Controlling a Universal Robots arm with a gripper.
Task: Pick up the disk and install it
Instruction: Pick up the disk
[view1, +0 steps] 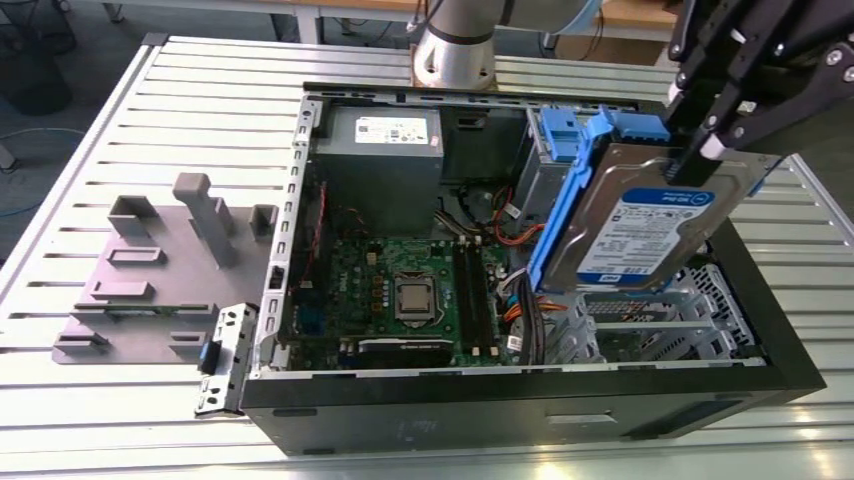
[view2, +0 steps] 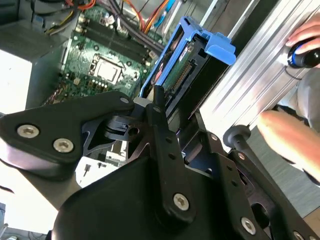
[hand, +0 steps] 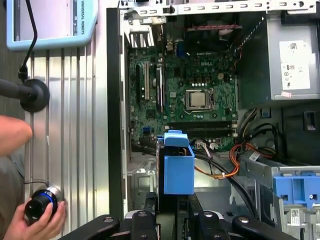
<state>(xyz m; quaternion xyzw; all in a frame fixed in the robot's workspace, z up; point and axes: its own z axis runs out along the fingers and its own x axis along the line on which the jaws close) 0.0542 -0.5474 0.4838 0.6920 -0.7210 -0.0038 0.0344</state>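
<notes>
The disk (view1: 643, 225), a silver hard drive with a white-and-blue label and blue side rails, hangs tilted above the drive cage at the exterior view's right side of the open computer case (view1: 287, 300). My gripper (view1: 697, 160) is shut on its upper edge. In the second wrist view the disk (view2: 182, 62) stands out past the gripper (view2: 172, 107), its connector edge showing between the blue rails. In the first wrist view the disk's blue rail end (hand: 178, 167) sits over the metal cage, just beyond the gripper (hand: 172, 202).
Inside the case lie a green motherboard (view1: 400, 290), a grey power supply (view1: 380, 140) and orange cables (hand: 220, 170). Another blue-railed drive (hand: 300, 192) sits in a bay. A grey stand with posts (view1: 160, 270) rests on the slatted table. A person's hand (hand: 30, 220) holds a knob beside the case.
</notes>
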